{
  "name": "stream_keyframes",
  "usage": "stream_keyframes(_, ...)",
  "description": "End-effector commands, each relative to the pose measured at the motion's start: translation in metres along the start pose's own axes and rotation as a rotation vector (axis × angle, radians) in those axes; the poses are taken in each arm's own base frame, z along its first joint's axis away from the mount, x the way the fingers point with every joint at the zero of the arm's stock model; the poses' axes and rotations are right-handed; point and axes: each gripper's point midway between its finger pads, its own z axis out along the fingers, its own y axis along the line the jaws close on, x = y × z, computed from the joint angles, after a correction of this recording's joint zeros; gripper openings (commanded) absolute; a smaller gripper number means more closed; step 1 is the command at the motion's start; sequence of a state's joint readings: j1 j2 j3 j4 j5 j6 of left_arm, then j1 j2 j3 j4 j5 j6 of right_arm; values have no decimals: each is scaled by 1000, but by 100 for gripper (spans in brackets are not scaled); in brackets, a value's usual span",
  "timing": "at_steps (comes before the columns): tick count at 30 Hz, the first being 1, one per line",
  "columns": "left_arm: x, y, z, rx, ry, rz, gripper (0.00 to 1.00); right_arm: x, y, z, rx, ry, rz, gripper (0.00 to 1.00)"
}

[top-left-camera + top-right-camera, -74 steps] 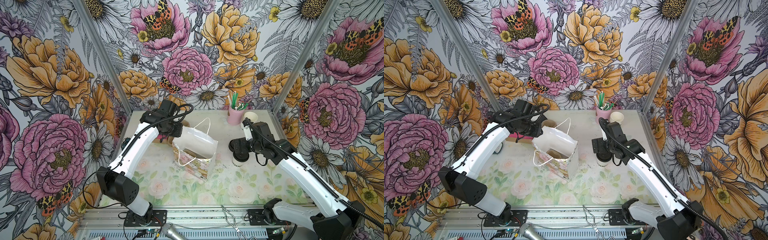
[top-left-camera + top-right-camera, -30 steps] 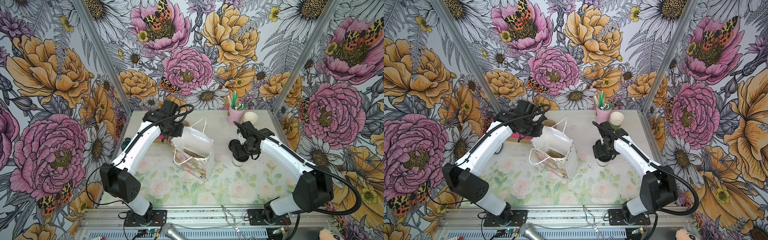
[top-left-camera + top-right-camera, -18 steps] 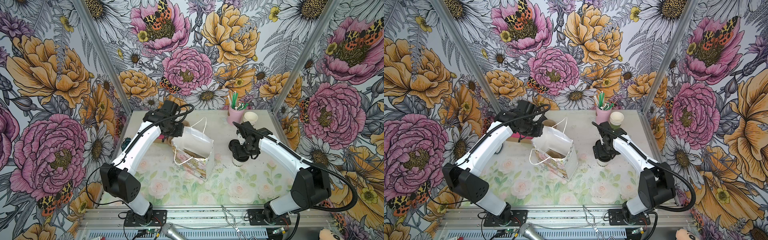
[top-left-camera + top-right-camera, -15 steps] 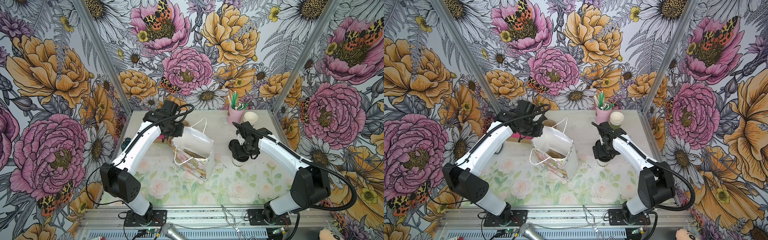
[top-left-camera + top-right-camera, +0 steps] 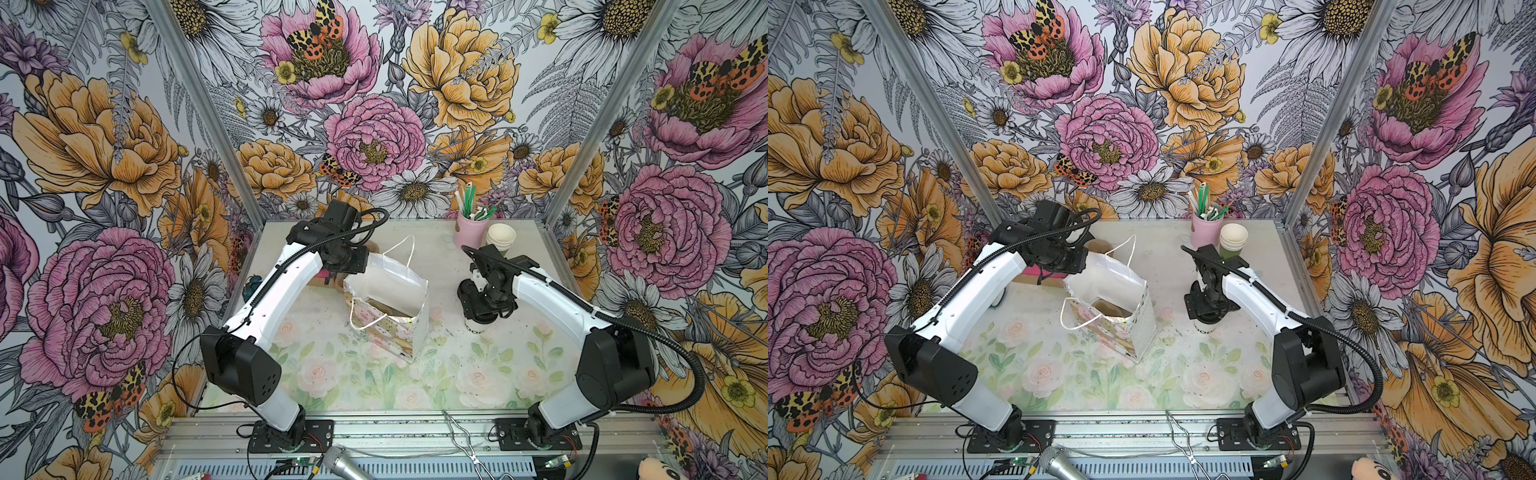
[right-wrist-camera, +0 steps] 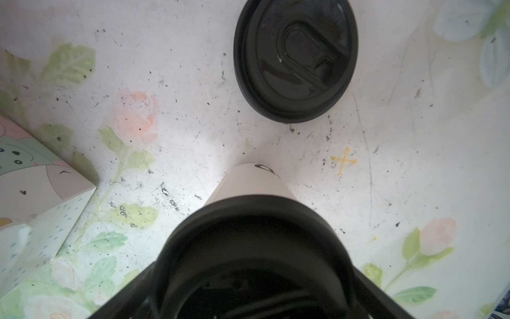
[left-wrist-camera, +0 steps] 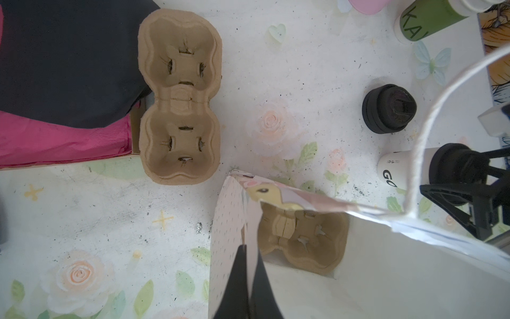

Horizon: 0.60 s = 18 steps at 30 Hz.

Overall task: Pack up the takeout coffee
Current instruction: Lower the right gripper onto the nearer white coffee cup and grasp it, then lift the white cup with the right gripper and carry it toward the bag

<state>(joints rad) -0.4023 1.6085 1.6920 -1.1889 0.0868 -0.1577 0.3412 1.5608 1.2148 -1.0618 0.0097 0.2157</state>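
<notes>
Spread wide, the right gripper [image 5: 483, 309] hangs straight over the takeout coffee [image 5: 478, 329], with one jaw on each side of its lid. I cannot tell whether they touch it. The coffee is a small paper cup with a whitish wall that tapers downward and a round black plastic lid [image 6: 252, 248]. It stands upright on the floral-printed table top [image 5: 374, 386]. It is apart from the white paper gift bag [image 5: 420, 328] with pastel print and cord handles, on the bag's right-arm side.

Dark letters [image 7: 389, 174] on the cup wall read "GO" in the left wrist view; a smaller line above them is too fine to read. Just beside the coffee, on the same side of the bag, lies a loose black round lid [image 7: 389, 109]. Farther from the bag stands a stack of white-rimmed cups [image 7: 425, 19], its green bottom lettered "KA".

Pressed together, the left gripper [image 7: 249, 254] pinches the bag's wall at its rim. A brown moulded-pulp two-cup carrier [image 7: 300, 240] sits inside the bag. A second pulp carrier [image 7: 179, 96] lies just outside it, away from the coffee.

Both top views hide the cup's lid under the right wrist and show only a strip of wall. The right wrist view shows that lid close and blurred, and also the moulded sip recess of a loose lid. Only the left wrist view shows the wells of the bagged carrier.
</notes>
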Motion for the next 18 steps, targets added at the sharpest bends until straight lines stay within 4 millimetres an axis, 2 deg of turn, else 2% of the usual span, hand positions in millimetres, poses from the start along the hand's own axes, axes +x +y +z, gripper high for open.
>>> stream_keyframes(1, 3, -5, 5, 18, 16, -2, 0, -2, -3, 3, 6, 0, -1, 97)
stream_keyframes(8, 3, -7, 6, 22, 17, 2, 0, 0, -3, 1, 5, -6, -3, 94)
stream_keyframes(18, 3, -9, 10, 25, 21, 3, 0, -6, 1, -20, -24, -74, -7, 92)
